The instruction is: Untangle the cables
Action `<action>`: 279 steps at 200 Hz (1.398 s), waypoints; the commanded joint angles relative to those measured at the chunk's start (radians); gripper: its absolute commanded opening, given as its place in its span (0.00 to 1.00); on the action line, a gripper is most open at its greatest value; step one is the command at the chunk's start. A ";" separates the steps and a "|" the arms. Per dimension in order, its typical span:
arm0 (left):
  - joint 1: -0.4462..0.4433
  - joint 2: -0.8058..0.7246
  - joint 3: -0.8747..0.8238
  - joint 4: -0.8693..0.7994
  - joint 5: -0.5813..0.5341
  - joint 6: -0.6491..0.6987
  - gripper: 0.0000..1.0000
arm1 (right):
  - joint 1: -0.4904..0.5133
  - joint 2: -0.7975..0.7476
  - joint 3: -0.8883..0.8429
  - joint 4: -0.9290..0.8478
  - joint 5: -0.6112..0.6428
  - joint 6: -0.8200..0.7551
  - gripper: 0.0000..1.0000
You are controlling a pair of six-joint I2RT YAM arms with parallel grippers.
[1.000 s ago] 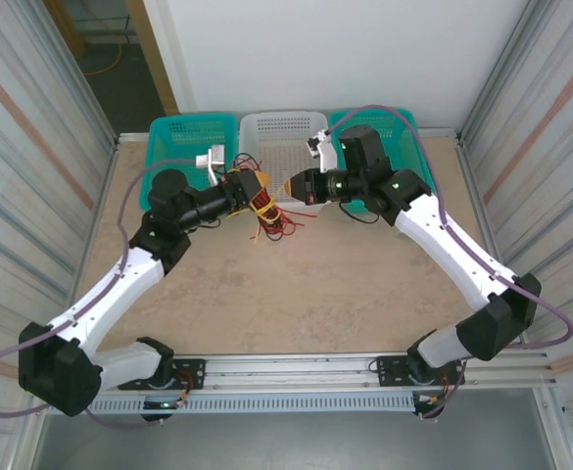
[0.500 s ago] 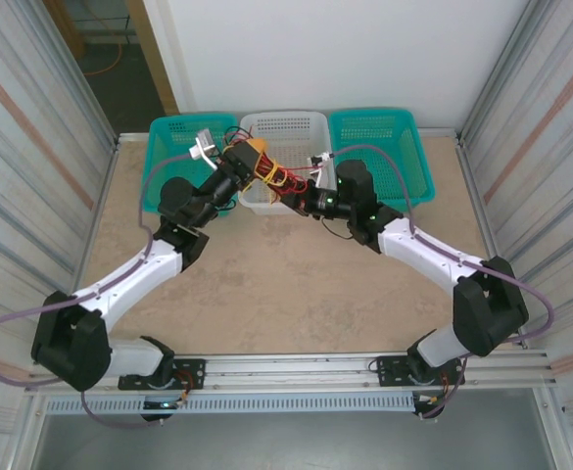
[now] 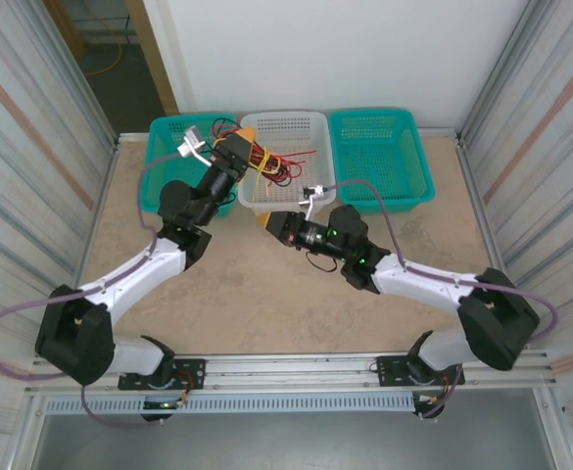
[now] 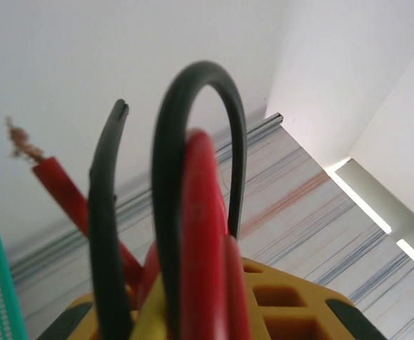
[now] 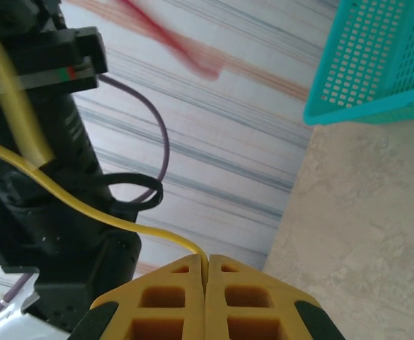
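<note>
- Over the far white mesh basket [image 3: 310, 132], left claw [image 3: 254, 147] clamps the thin red, black and yellow cables [image 3: 278, 164].
- Nearer, right claw [image 3: 268, 219] pinched shut on one yellow cable [image 5: 15, 106], probably same bundle.

Two teal baskets [image 3: 164, 147], one white basket [image 3: 301, 132] and one bundle of red, black and yellow cables [image 3: 269, 162]

Right claw [image 5: 207, 265] pinches a yellow cable [image 5: 150, 231] running up-left; teal basket [image 5: 376, 64] at upper right.
</note>
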 commanded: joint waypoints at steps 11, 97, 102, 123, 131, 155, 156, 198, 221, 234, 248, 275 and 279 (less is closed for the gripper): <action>0.058 -0.085 -0.074 0.067 -0.076 0.099 0.00 | 0.092 -0.200 0.014 -0.263 0.145 -0.177 0.00; 0.084 -0.178 -0.240 -0.041 -0.032 0.131 0.00 | 0.155 -0.226 0.442 -0.731 0.209 -0.518 0.00; 0.085 -0.194 -0.251 -0.061 -0.021 0.141 0.00 | 0.153 -0.220 0.472 -0.764 0.225 -0.543 0.00; 0.087 -0.281 -0.297 -0.169 0.024 0.170 0.00 | 0.100 -0.190 0.593 -0.891 0.262 -0.599 0.00; 0.088 -0.312 -0.310 -0.200 0.054 0.181 0.00 | 0.059 -0.170 0.638 -0.943 0.259 -0.604 0.00; 0.090 -0.382 -0.319 -0.263 0.188 0.198 0.00 | -0.082 -0.098 0.749 -1.058 0.179 -0.617 0.00; 0.090 -0.383 -0.320 -0.262 0.194 0.196 0.00 | -0.089 -0.095 0.753 -1.060 0.174 -0.617 0.00; 0.088 -0.436 -0.326 -0.212 0.315 0.127 0.00 | -0.291 0.029 0.887 -1.115 -0.056 -0.604 0.00; 0.096 -0.461 -0.288 -0.203 0.314 0.124 0.00 | -0.341 0.068 0.905 -1.144 -0.115 -0.609 0.00; 0.104 -0.455 -0.245 -0.198 0.347 0.118 0.00 | -0.374 0.070 0.878 -1.144 -0.112 -0.602 0.00; 0.104 -0.430 -0.187 -0.203 0.410 0.118 0.00 | -0.428 0.071 0.827 -1.125 -0.147 -0.575 0.00; 0.090 -0.374 -0.092 -0.206 0.509 0.121 0.00 | -0.480 0.124 0.712 -1.115 -0.196 -0.545 0.00; 0.089 -0.366 -0.090 -0.188 0.508 0.109 0.00 | -0.479 0.133 0.694 -1.108 -0.199 -0.542 0.00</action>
